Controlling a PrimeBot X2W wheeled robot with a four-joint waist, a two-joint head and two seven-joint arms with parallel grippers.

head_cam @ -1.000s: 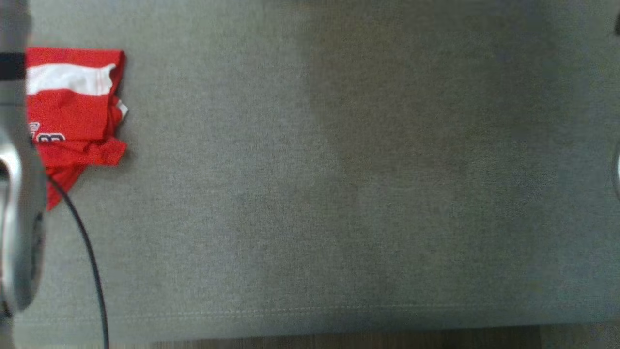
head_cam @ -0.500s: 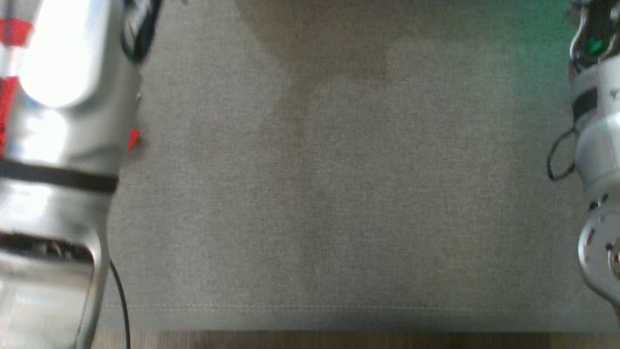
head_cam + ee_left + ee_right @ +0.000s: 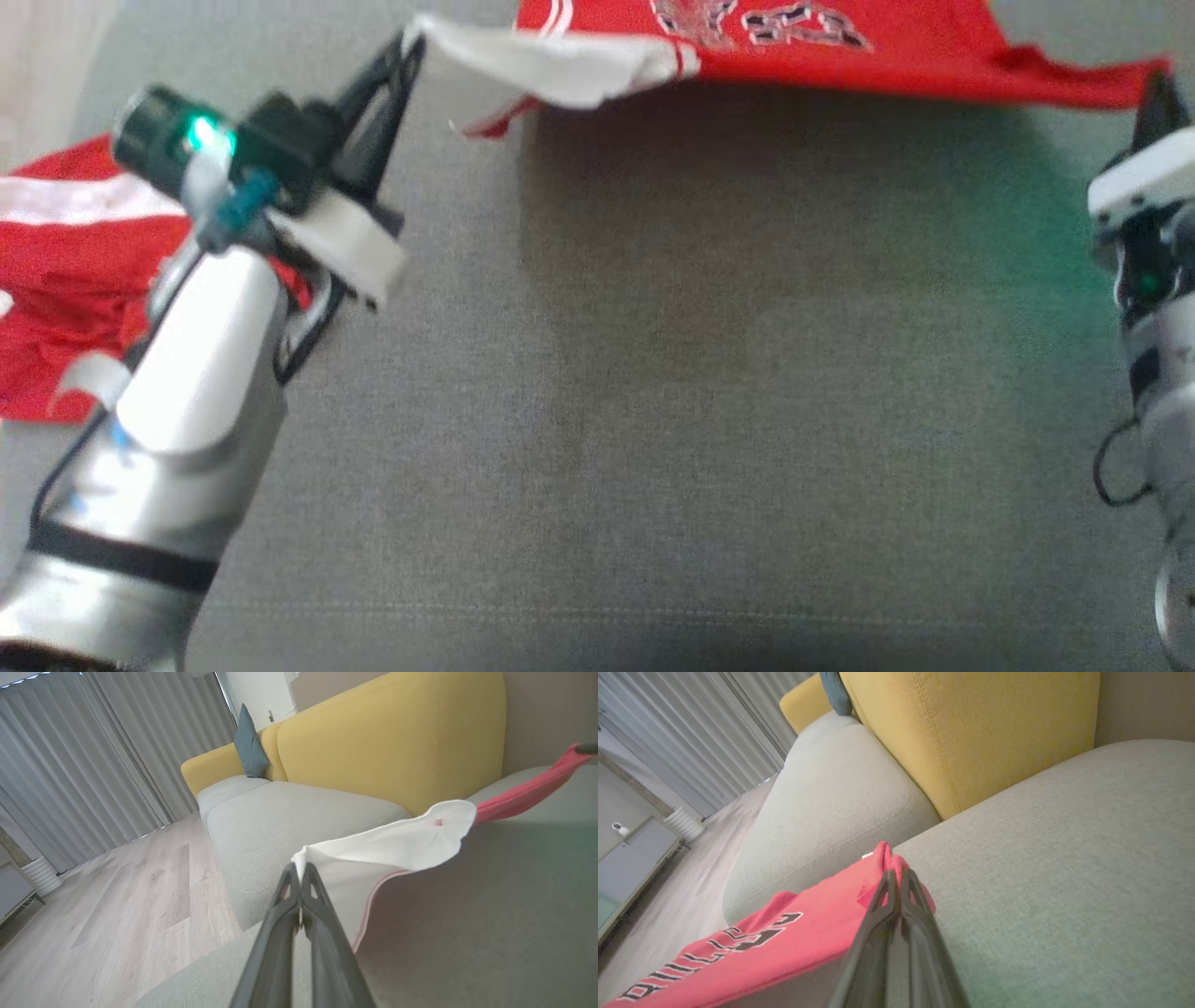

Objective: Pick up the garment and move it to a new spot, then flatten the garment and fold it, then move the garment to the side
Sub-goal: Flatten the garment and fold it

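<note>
The left gripper (image 3: 408, 51) is closed flat on the white edge of the red jersey (image 3: 840, 51); in the left wrist view its fingers (image 3: 285, 896) are pressed together with the white cloth (image 3: 397, 844) pinched at their tips. The right gripper (image 3: 1156, 89) is likewise clamped on a red corner of the jersey, and in the right wrist view a small fold of cloth (image 3: 892, 856) is seen bunched around the meeting fingertips (image 3: 896, 877).

The jersey is held stretched between the two grippers, raised above the grey seat cushion (image 3: 653, 373), on which its shadow is cast. Its upper part is cut off by the top edge of the head view. A second red garment (image 3: 56, 280) with a white stripe lies on the cushion at the left and is partly hidden behind the left arm (image 3: 187, 392); its shape cannot be made out.

Black lettering outlined in white is printed on the jersey. In the head view it is blurred and cropped. In the right wrist view the word "BULLS" (image 3: 682, 966) can be read, with an unclear figure beside them.

A yellow backrest (image 3: 387, 737), a teal pillow (image 3: 247, 742), grey curtains (image 3: 93, 756) and a wooden floor (image 3: 117, 896) are seen beyond.
</note>
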